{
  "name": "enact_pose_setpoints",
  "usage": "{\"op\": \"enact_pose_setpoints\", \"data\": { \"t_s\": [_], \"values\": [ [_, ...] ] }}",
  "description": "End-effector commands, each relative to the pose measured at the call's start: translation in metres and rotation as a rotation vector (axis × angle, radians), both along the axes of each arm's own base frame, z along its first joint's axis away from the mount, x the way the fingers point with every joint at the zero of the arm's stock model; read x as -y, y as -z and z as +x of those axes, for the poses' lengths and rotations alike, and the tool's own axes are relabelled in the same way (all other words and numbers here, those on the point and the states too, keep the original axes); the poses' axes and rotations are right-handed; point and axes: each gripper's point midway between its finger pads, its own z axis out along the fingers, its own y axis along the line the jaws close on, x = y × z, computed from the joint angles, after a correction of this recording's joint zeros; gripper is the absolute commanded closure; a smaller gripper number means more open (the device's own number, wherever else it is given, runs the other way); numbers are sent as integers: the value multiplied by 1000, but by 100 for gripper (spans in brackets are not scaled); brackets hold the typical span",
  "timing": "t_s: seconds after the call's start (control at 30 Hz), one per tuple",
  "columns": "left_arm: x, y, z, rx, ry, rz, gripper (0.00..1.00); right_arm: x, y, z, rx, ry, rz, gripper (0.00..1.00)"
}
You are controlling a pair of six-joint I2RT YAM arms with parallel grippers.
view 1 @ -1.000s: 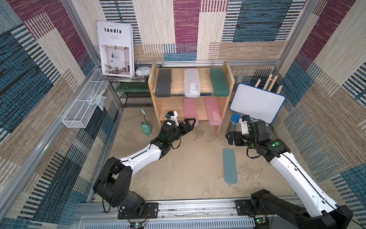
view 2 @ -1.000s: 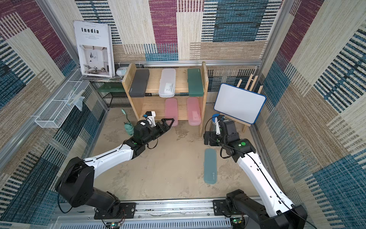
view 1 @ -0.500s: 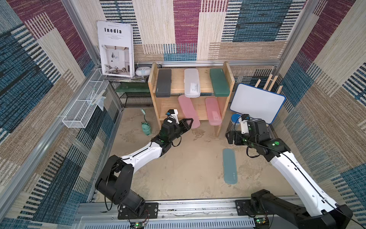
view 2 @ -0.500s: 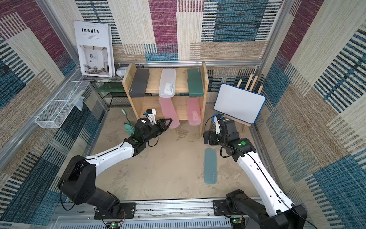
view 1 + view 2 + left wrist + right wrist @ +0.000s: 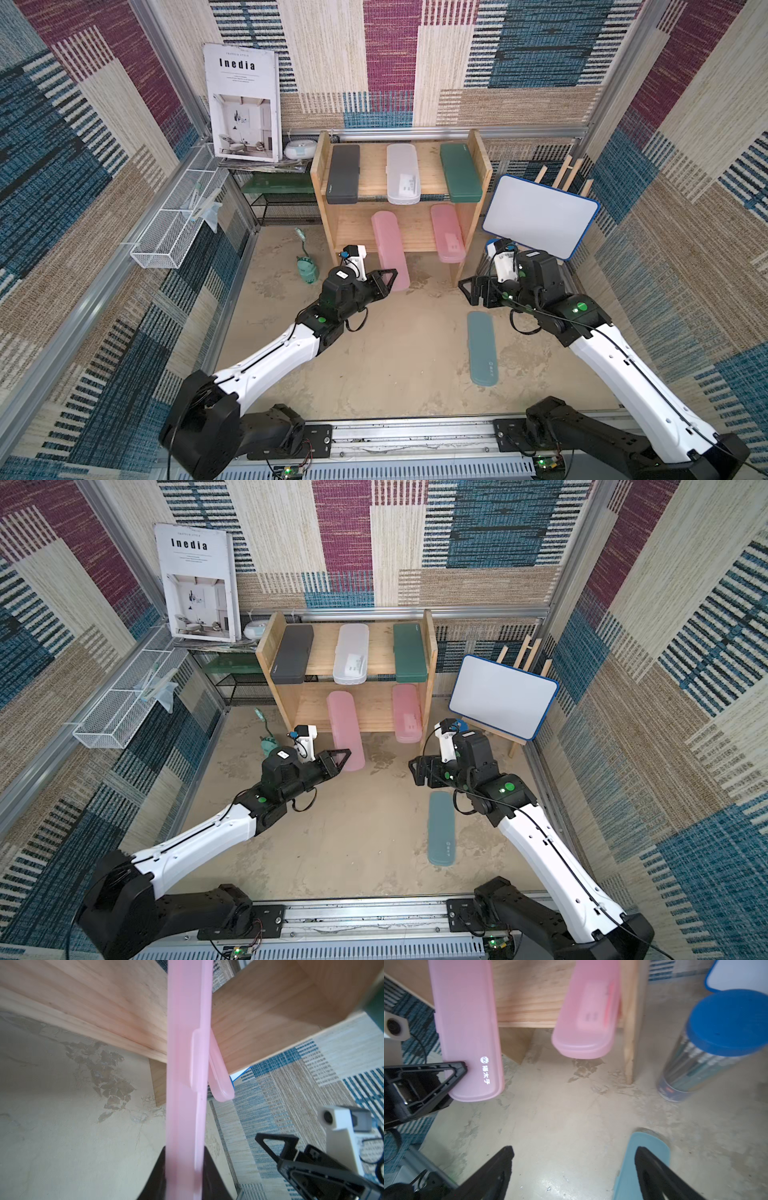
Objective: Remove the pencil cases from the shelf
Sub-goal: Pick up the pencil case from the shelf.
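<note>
While the clock is read on a top view with twelve toward the back wall, the left gripper point(image 5: 384, 277) is noted pressed shut on the near end of a pink case point(image 5: 390, 245). In the left wrist view the case is seen edge-on between the fingers point(image 5: 209, 1167), so lid and base appear clamped through the thickness. From the gripper the case runs toward twelve, its far end on the lower plank of the shelf point(image 5: 430, 166) and most of its length overhanging the front. An end grip of this kind is judged to let the plank carry the weight during a slide-out.

- Held case: translucent matte pink plastic, long, flat, rounded ends, side seam with a small clasp tab.
- Second pink case point(image 5: 448, 235): on the lower tier at two o'clock, near end overhanging.
- Upper tier, eleven to one: dark grey case point(image 5: 343, 174), frosted white case point(image 5: 402, 174), dark green case point(image 5: 459, 172).
- Shelf: pale wood, visible grain.
- Right gripper point(image 5: 473, 291): spread wide and empty, above the floor.
- Teal case point(image 5: 482, 353): flat on the floor at the right gripper's six o'clock, already off the shelf.
</note>
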Motion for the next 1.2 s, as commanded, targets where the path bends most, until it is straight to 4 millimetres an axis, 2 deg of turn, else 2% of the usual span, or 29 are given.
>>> {"op": "enact_pose_setpoints", "data": {
  "t_s": [0.0, 0.07, 0.2, 0.33, 0.53, 0.73, 1.1, 1.17],
  "values": [
    [-4, 5, -34, 64, 90, 76, 88, -45, -31, -6, 61, -113, 123, 0],
    [-12, 6, -53, 78, 103, 75, 89, -70, -35, -6, 47, -161, 146, 1],
    [-31, 15, -77, 79, 77, 71, 89, -113, -43, 0, 34, -229, 197, 1],
    [-49, 14, -88, 92, 25, 72, 89, -147, -45, 9, -10, -260, 258, 1],
    [-56, 11, -93, 102, 11, 94, 88, -192, -36, 10, -36, -324, 228, 1],
    [-58, 9, -91, 108, -3, 96, 88, -223, -21, 9, -85, -371, 215, 1],
    [-56, 7, -90, 111, 3, 98, 86, -248, 6, -3, -133, -409, 167, 0],
    [-56, 6, -90, 114, 3, 101, 85, -248, 11, -4, -145, -405, 157, 8]
  ]
}}
